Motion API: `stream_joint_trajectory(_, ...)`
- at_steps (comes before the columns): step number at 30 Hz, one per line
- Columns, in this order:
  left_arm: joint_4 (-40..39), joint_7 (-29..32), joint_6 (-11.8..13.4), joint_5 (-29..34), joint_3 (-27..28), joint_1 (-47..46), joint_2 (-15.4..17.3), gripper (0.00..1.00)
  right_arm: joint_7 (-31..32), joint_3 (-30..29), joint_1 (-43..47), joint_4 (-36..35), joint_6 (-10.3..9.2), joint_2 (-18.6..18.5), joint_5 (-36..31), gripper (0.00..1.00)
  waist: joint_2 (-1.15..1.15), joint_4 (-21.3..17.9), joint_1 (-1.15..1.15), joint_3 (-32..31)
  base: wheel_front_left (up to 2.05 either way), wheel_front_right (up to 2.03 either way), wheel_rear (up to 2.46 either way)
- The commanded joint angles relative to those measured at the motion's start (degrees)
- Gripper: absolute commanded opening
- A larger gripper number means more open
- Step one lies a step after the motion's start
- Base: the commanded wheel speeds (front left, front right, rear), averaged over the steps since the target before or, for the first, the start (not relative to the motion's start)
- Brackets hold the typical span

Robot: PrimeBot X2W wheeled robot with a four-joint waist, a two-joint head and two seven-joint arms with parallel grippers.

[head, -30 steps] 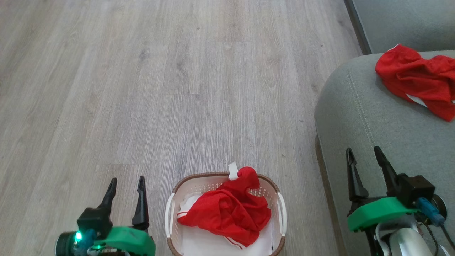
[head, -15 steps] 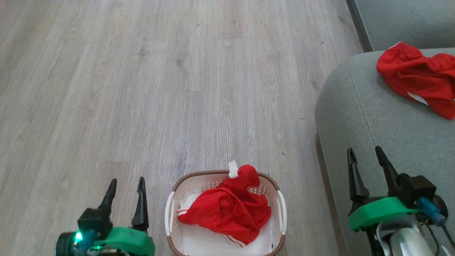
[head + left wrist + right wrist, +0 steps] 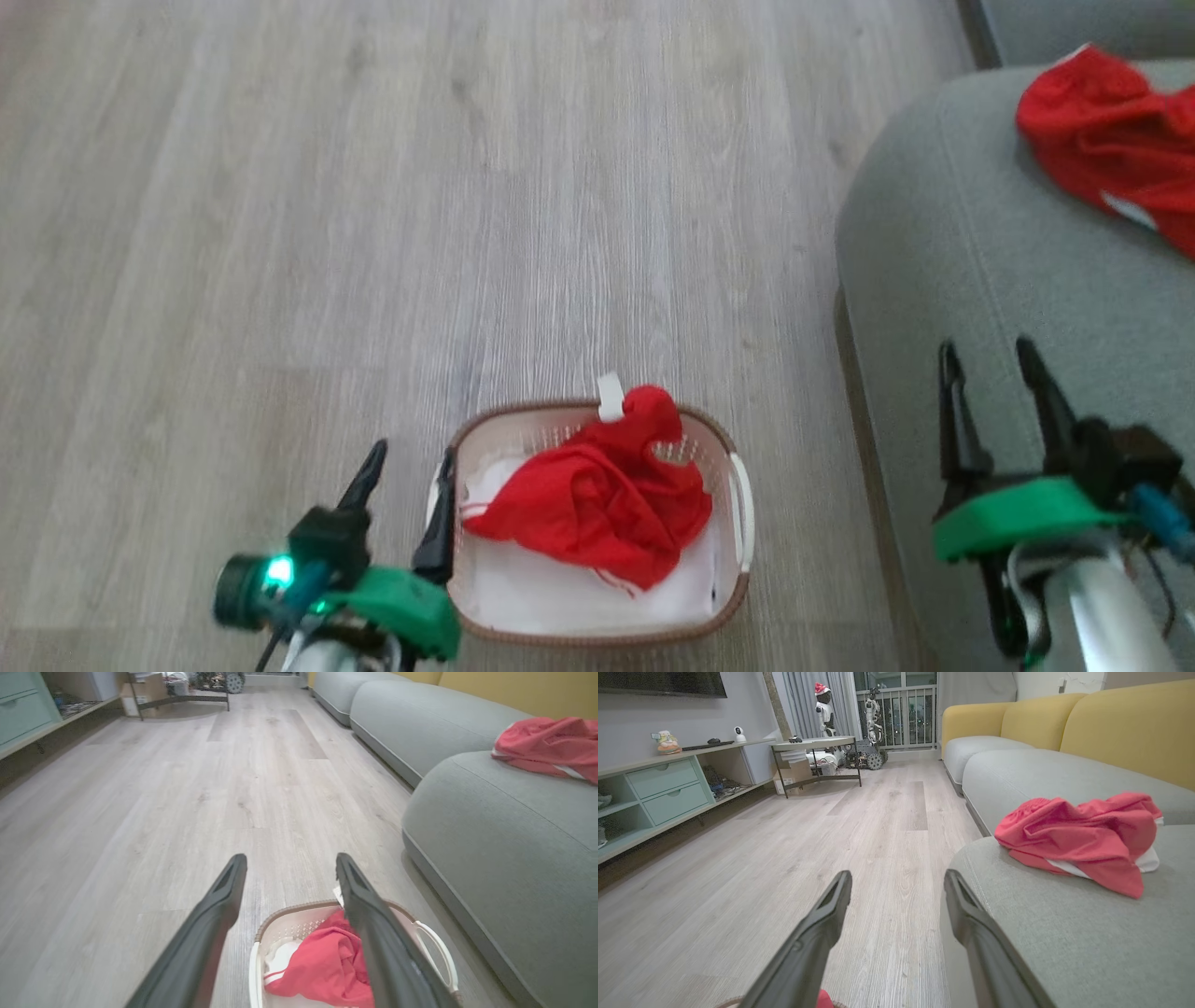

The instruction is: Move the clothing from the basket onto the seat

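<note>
A crumpled piece of red clothing [image 3: 597, 499] lies in the cream basket [image 3: 532, 411] on the floor, one fold draped over the far rim. My left gripper [image 3: 413, 455] is open beside the basket's left handle, its right finger over that edge; in the left wrist view the gripper [image 3: 289, 857] hangs above the basket [image 3: 285, 911] and the red clothing [image 3: 327, 966]. My right gripper [image 3: 987, 347] stands open over the grey-green seat [image 3: 980, 243], empty. Another red garment [image 3: 1111, 131] lies on the seat [image 3: 1064, 924], ahead and to the right of the right gripper [image 3: 898, 874].
A white liner sheet [image 3: 560, 588] covers the basket's bottom. Pale wood floor [image 3: 373, 233] stretches ahead and left. In the right wrist view a green cabinet [image 3: 663, 793], a round table [image 3: 812, 746] and yellow sofa backs [image 3: 1125, 723] stand farther off.
The head camera has tilted, shifting the whole picture up. My left gripper has moved right, up to the basket's left edge. The right gripper stays open over the seat.
</note>
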Motion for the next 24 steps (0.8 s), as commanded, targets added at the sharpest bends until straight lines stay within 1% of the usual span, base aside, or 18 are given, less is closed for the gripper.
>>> stream_joint_trajectory(1, -0.3, -0.5, -0.2, 0.5, 0.8, -4.0, -0.1, 1.0, -0.4, 1.1, -4.1, -2.5, 0.4, 0.0, -0.5, 1.0, 0.0, -0.7, 0.0, 4.0, 0.0, 0.0, 0.0)
stream_joint_trajectory(5, 5.5, -0.5, -0.8, 1.2, -2.4, -9.2, -0.3, 1.0, -0.4, 1.1, -8.2, -3.9, 0.4, 0.0, -1.2, 1.0, 0.0, -2.4, 0.0, 10.1, 0.0, 0.0, 0.0)
stream_joint_trajectory(6, 5.5, -0.5, -0.8, 1.2, -2.4, -9.2, -0.3, 1.0, -0.4, 1.1, -8.2, -3.9, 0.4, 0.0, -1.2, 1.0, 0.0, -2.4, 0.0, 10.1, 0.0, 0.0, 0.0)
stream_joint_trajectory(7, 7.1, -0.5, -0.9, 1.3, -3.1, -10.5, -0.3, 1.0, -0.4, 1.3, -9.3, -4.1, 0.4, 0.0, -1.5, 1.0, 0.0, -2.9, 0.0, 11.6, 0.0, 0.0, 0.0)
stream_joint_trajectory(10, 13.0, -0.5, -0.9, 1.7, -4.9, -14.9, -0.4, 1.0, -0.4, 1.9, -12.6, -4.8, 0.4, 0.0, -2.3, 1.0, 0.0, -4.6, 0.0, 16.1, 0.0, 0.0, 0.0)
stream_joint_trajectory(11, 16.7, -0.5, -0.9, 2.2, -5.8, -18.1, -0.4, 1.0, -0.4, 2.5, -14.8, -5.1, 0.4, 0.0, -2.6, 1.0, 0.0, -5.7, 0.0, 18.9, 0.0, 0.0, 0.0)
stream_joint_trajectory(12, 16.7, -0.5, -0.9, 2.2, -5.8, -18.1, -0.4, 1.0, -0.4, 2.5, -14.8, -5.1, 0.4, 0.0, -2.6, 1.0, 0.0, -5.7, 0.0, 18.9, 0.0, 0.0, 0.0)
stream_joint_trajectory(17, 24.6, -0.5, -0.7, 3.6, -7.4, -25.2, -0.4, 1.0, -0.4, 4.5, -19.6, -5.9, 0.4, 0.0, -2.0, 1.0, 0.0, -8.9, 0.0, 25.1, 0.0, 0.0, 0.0)
stream_joint_trajectory(24, 34.5, -0.5, -0.1, 4.9, -8.6, -32.7, -0.3, 1.0, -0.4, 6.8, -23.6, -6.5, 0.4, 0.0, -0.1, 1.0, 0.0, -12.6, 0.0, 31.3, 0.0, 0.0, 0.0)
